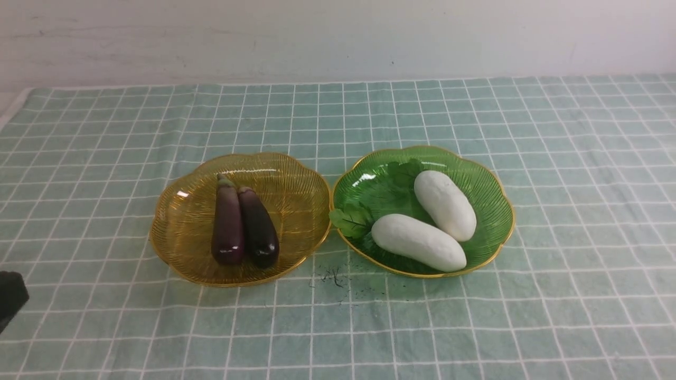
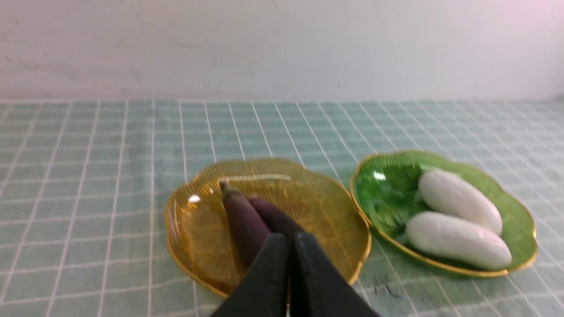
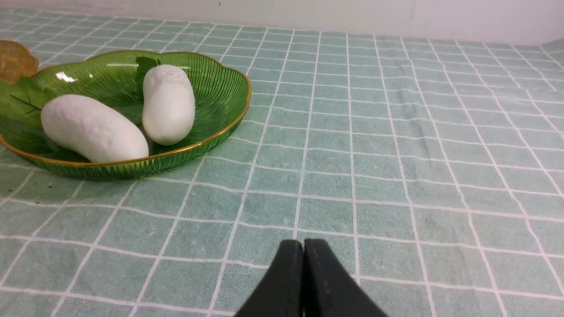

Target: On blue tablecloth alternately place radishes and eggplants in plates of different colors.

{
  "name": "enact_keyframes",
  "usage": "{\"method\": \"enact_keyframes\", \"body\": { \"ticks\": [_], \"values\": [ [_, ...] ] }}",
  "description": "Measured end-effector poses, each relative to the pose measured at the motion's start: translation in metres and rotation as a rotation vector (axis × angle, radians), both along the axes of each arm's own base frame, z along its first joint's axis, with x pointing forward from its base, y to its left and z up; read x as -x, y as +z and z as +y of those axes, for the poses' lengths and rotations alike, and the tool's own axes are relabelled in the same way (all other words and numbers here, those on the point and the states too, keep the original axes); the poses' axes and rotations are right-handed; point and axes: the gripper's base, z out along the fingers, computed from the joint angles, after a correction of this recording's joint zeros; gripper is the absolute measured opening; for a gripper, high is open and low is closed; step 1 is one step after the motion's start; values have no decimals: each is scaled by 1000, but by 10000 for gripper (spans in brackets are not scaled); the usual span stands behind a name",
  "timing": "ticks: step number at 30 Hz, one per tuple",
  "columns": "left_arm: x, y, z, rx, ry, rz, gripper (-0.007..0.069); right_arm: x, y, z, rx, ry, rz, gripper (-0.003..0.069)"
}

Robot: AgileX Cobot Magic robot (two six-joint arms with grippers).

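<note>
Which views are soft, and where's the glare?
Left wrist view: blurred overall, the eggplants and the shut left gripper soft-edged. Front view: sharp, white glints on the amber plate and green plate. Right wrist view: crisp, a highlight on the green plate's inner wall, the radishes evenly lit, shadows faint.

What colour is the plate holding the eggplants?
Amber-yellow plate with a gold rim; front view shows it best.

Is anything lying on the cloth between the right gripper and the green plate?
No. In the right wrist view, only bare blue tablecloth separates the shut right gripper from the green plate.
</note>
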Motion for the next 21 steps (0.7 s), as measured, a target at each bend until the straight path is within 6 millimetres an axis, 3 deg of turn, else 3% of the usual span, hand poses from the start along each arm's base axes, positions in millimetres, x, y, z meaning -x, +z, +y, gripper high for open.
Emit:
{"method": "enact_keyframes", "body": {
  "ticks": [21],
  "values": [
    [-5,-57,3,-61,27,70,-8,0,0,0,-11,-3,1,-15]
  ]
}}
